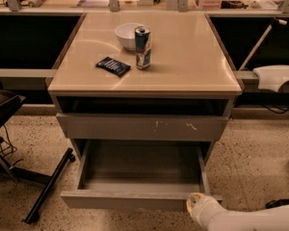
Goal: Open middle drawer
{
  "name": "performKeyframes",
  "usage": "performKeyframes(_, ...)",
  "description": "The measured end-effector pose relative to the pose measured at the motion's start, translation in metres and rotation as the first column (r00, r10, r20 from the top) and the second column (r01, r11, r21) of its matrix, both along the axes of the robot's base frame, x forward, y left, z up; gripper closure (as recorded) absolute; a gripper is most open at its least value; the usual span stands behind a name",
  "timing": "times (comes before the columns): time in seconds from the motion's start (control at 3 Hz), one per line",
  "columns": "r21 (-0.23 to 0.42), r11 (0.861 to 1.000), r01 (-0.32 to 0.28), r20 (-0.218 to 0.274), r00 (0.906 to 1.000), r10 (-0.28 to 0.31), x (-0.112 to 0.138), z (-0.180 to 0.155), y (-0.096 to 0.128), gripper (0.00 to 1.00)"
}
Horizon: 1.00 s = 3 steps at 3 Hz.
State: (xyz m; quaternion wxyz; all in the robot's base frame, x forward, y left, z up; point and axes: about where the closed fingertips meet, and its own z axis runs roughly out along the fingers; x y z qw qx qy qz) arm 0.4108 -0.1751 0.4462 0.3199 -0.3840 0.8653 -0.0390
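The middle drawer (135,199) is the grey drawer with a plain flat front. It stands pulled well out at the bottom of the cabinet, and its shallow grey box interior (139,170) shows with nothing in it. My gripper (198,207), at the end of a white arm coming in from the lower right, is at the right end of the drawer's front edge. Above the open drawer is a wider grey front with white scratch marks (142,127), which is pushed in.
On the beige cabinet top (192,57) stand a white bowl (126,35), a can (142,47) and a dark packet (113,66). A black stand's leg (48,186) lies on the speckled floor at left. A white object (277,76) juts in at right.
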Motion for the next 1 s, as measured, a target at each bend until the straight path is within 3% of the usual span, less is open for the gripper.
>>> performKeyframes(0.33, 0.0, 1.0, 0.0, 0.0, 1.0, 0.0, 0.0, 0.0, 0.0, 0.81)
performKeyframes(1.0, 0.0, 1.0, 0.0, 0.0, 1.0, 0.0, 0.0, 0.0, 0.0, 0.35)
